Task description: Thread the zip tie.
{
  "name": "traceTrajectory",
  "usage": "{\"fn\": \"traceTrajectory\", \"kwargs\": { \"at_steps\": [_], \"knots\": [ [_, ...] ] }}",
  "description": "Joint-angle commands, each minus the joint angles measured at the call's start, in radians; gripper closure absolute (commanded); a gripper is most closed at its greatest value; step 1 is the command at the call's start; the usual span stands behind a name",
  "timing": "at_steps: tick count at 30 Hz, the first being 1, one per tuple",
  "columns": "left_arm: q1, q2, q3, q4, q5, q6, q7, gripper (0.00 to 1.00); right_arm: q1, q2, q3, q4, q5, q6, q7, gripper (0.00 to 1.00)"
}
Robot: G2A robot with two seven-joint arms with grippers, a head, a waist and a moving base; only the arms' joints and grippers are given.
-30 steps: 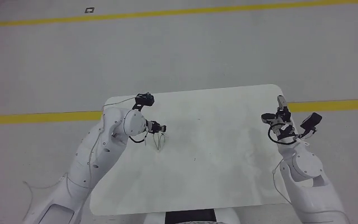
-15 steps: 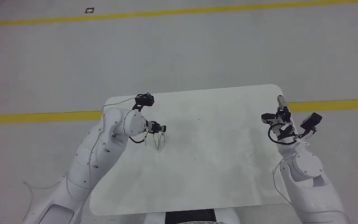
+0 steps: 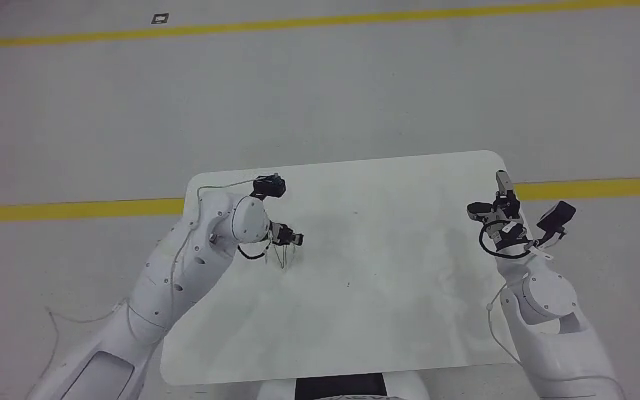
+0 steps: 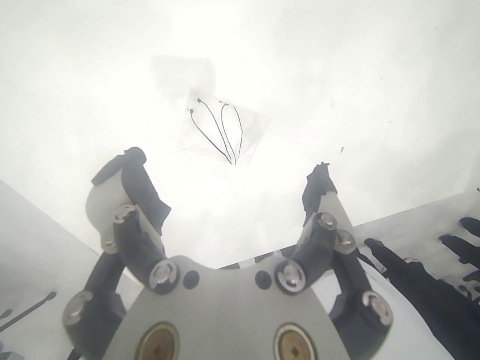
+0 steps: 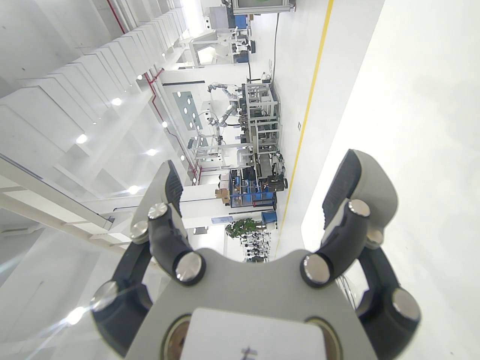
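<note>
The left claw (image 4: 225,168) hangs over the desk (image 3: 400,300) with its jaws spread wide and nothing between them. Its fingertips (image 4: 131,159) stand just short of a clear pouch (image 4: 255,125). The pouch lies flat on the desk, and the near desk edge runs behind the claw.

Within the pouch's outline we see several thin black zip ties (image 4: 222,125), each a curved strand with a small square head. Their tails meet near the pouch corner closest to the claw. We cannot tell whether they lie inside the pouch or on top of it, and none is threaded through its own head.

In the top view, a broad stretch of bare desk extends from the pouch toward the far side edge. There, well apart from the pouch, the right claw (image 5: 262,174) is also wide apart and holds nothing. It points away from the pouch, out into the hall.
</note>
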Motion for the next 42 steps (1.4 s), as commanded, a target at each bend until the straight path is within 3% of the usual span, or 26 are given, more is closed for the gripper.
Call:
{"fn": "traceTrajectory", "kwargs": {
  "at_steps": [1, 5, 17, 19, 23, 29, 34, 37, 42],
  "knots": [
    [-0.048, 0.003, 0.053, 0.066, -0.033, -0.001, 0.0, 0.0, 0.0, 0.0, 0.0, 0.0, 0.0, 0.0, 0.0, 0.0],
    [-0.144, 0.004, 0.132, 0.179, -0.138, -0.001, 0.0, 0.0, 0.0, 0.0, 0.0, 0.0, 0.0, 0.0, 0.0, 0.0],
    [-0.144, 0.004, 0.132, 0.179, -0.138, -0.001, 0.0, 0.0, 0.0, 0.0, 0.0, 0.0, 0.0, 0.0, 0.0, 0.0],
    [-0.134, 0.003, 0.134, 0.162, -0.16, -0.015, 0.015, 0.0, 0.0, 0.0, 0.0, 0.0, 0.0, 0.0, 0.0, 0.0],
    [-0.129, 0.005, 0.142, 0.117, -0.143, -0.001, 0.0, 0.0, 0.0, 0.0, 0.0, 0.0, 0.0, 0.0, 0.0, 0.0],
    [-0.105, 0.019, 0.139, 0.068, -0.128, -0.001, 0.0, 0.0, 0.0, 0.0, 0.0, 0.0, 0.0, 0.0, 0.0, 0.0],
    [-0.088, 0.029, 0.132, 0.083, -0.11, -0.001, 0.0, 0.0, 0.0, 0.0, 0.0, 0.0, 0.0, 0.0, 0.0, 0.0],
    [-0.078, 0.026, 0.114, 0.11, -0.129, -0.001, 0.0, 0.0, 0.0, 0.0, 0.0, 0.0, 0.0, 0.0, 0.0, 0.0],
    [-0.078, 0.023, 0.106, 0.114, -0.119, -0.001, 0.0, 0.0, 0.0, 0.0, 0.0, 0.0, 0.0, 0.0, 0.0, 0.0]
  ]
}}
